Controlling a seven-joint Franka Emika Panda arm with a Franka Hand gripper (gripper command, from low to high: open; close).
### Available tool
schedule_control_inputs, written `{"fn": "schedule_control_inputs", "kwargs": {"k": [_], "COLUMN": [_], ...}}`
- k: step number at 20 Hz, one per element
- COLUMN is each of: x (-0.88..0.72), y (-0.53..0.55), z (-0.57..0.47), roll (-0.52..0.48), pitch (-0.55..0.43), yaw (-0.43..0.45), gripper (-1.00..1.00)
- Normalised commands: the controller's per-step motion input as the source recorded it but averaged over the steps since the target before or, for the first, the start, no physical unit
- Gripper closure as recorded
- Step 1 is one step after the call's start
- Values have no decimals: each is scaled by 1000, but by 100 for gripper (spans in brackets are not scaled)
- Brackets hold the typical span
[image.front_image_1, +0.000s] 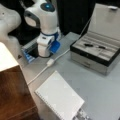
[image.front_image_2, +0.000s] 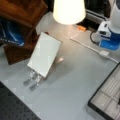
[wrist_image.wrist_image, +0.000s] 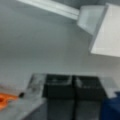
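Your gripper (wrist_image.wrist_image: 73, 87) shows only in the wrist view, low in the middle: two dark finger blocks side by side with just a thin seam between them, so the jaws look closed, with nothing seen between them. In both front views you see the arm's white and blue end (image.front_image_1: 47, 43), near the desk's far edge, but not the jaws themselves.

Just ahead of that end a white cable (image.front_image_1: 50, 62) with a small inline box runs across the grey desk (image.front_image_1: 100, 87). Toward a front view's right stands an open jewellery case (image.front_image_1: 96, 53), lid up, with two small dark items in its trays. Nearer a front view's bottom lies a white spiral notebook (image.front_image_1: 60, 97). A lit lampshade (image.front_image_2: 68, 11) and a wooden stand (image.front_image_2: 21, 15) sit by the notebook.
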Motion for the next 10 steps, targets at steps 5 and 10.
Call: {"fn": "schedule_control_inputs", "kwargs": {"k": [5,10], "x": [-864,-907], "y": [-562,-494], "z": [-674,-583], "roll": [66,20], "pitch": [-628,-639], "yaw": [30,70], "gripper": [100,100]}}
